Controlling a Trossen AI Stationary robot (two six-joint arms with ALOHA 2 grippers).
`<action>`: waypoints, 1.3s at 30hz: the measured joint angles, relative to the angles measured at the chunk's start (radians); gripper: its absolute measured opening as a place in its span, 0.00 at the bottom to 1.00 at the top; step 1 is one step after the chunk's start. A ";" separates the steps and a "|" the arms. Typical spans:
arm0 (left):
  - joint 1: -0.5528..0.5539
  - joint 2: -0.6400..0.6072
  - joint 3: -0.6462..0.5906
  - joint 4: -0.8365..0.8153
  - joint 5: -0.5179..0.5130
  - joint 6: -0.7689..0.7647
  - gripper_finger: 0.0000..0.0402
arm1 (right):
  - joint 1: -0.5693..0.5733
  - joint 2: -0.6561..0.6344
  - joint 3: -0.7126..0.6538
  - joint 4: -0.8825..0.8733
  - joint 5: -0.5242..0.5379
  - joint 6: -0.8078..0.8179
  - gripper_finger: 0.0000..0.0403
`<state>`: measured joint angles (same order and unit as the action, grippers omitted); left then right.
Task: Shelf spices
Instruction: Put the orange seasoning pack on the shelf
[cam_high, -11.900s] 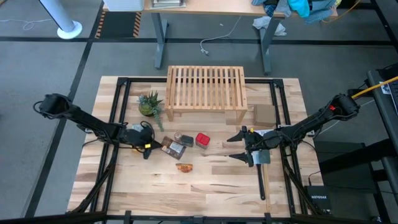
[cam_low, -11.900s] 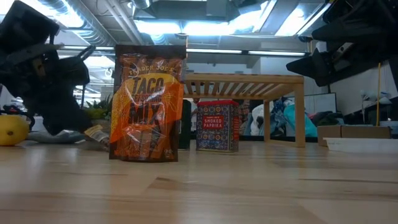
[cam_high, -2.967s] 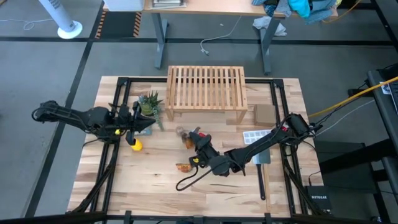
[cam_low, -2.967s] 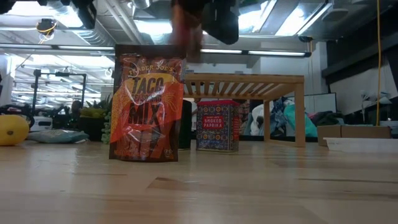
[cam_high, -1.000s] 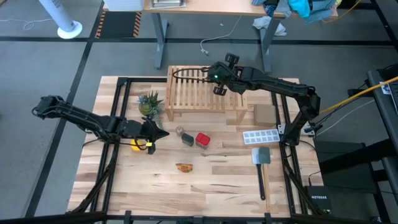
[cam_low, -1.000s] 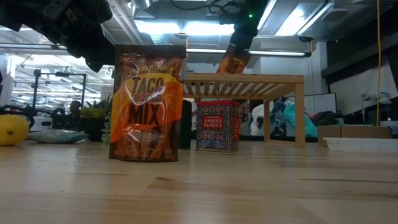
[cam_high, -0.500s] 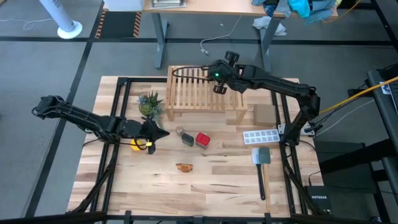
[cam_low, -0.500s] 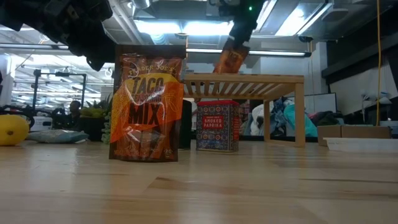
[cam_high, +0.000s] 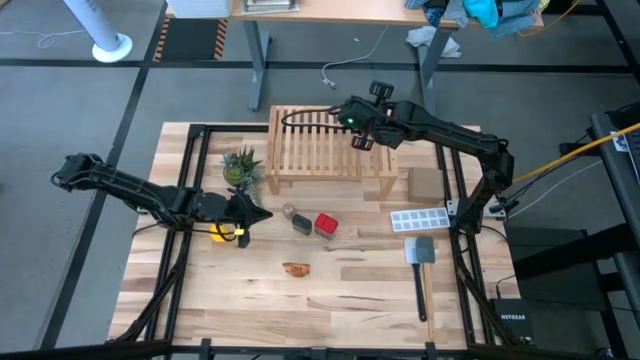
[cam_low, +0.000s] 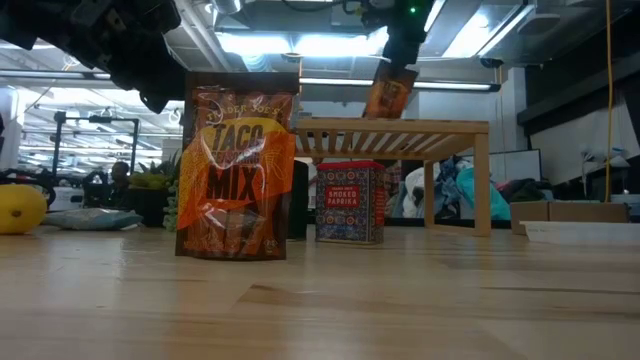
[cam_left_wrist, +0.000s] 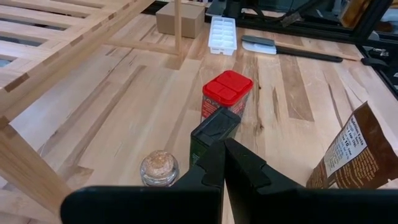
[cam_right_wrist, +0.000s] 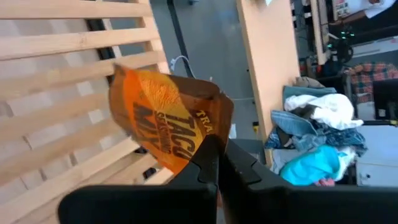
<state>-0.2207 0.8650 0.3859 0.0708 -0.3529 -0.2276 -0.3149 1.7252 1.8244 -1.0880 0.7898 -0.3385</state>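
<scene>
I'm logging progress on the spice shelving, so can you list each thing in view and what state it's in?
right gripper: shut on the held orange packet, above the shelf
held orange packet: lifted, tilted, not yet set down
shelf: slatted top bare
second orange packet: upright on the table
red tin: upright, lid closed
dark grey box: upright on the table
cork-topped jar: upright, corked
left gripper: shut, empty
</scene>
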 joint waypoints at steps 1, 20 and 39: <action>0.000 0.000 0.000 0.000 0.000 0.000 0.00 | 0.000 0.000 0.000 -0.003 0.009 0.002 0.00; 0.000 0.000 0.000 0.001 0.000 0.000 0.00 | -0.020 0.014 0.000 -0.136 0.016 0.073 0.00; 0.000 0.000 0.000 0.001 0.000 0.000 0.00 | -0.035 0.014 0.000 -0.176 -0.040 0.114 0.04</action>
<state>-0.2211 0.8649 0.3859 0.0719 -0.3527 -0.2276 -0.3496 1.7390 1.8240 -1.2644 0.7494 -0.2249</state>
